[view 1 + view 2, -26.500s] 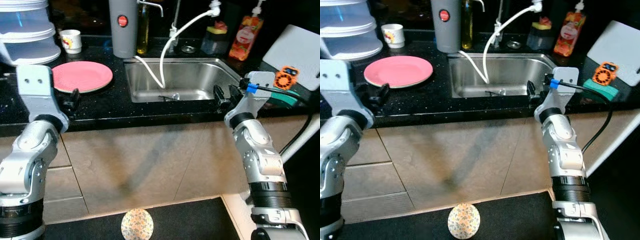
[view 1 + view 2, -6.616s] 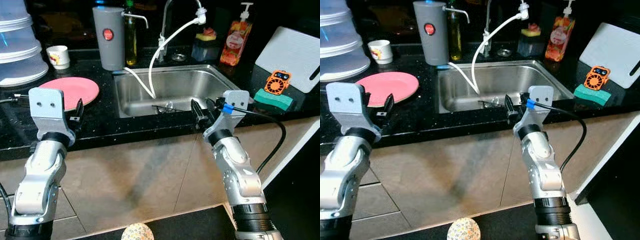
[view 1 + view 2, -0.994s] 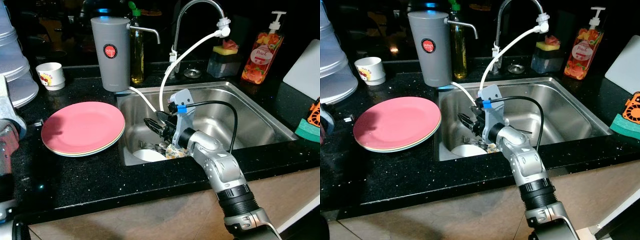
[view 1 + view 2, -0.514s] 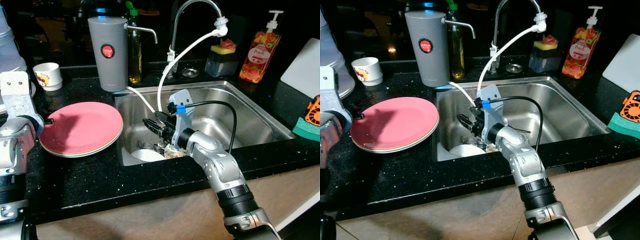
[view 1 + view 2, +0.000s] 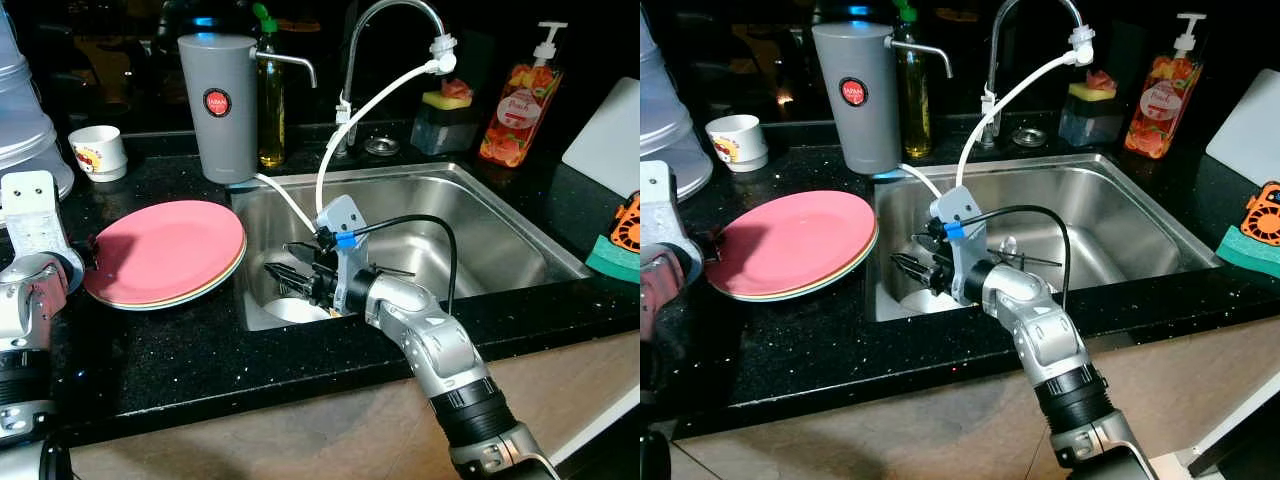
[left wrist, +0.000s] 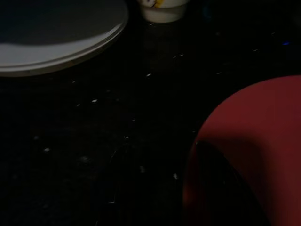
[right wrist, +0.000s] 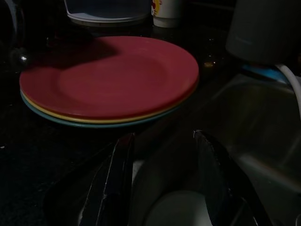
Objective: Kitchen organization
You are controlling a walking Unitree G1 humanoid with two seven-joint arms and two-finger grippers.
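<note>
The right gripper is held open, empty, inside the sink, above a white dish. The left gripper is poised beside the plates; its state cannot be told.

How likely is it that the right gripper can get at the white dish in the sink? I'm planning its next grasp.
Probably yes: the right gripper hangs open just above the white dish, nothing between them.

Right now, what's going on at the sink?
The right gripper is down in the sink, fingers open, hanging over a white dish at the near left corner and not yet holding it. The left gripper waits by the edge of the plates, a pink one on top of the stack, on the counter left of the sink. A white hose runs from the tap into the basin.
</note>
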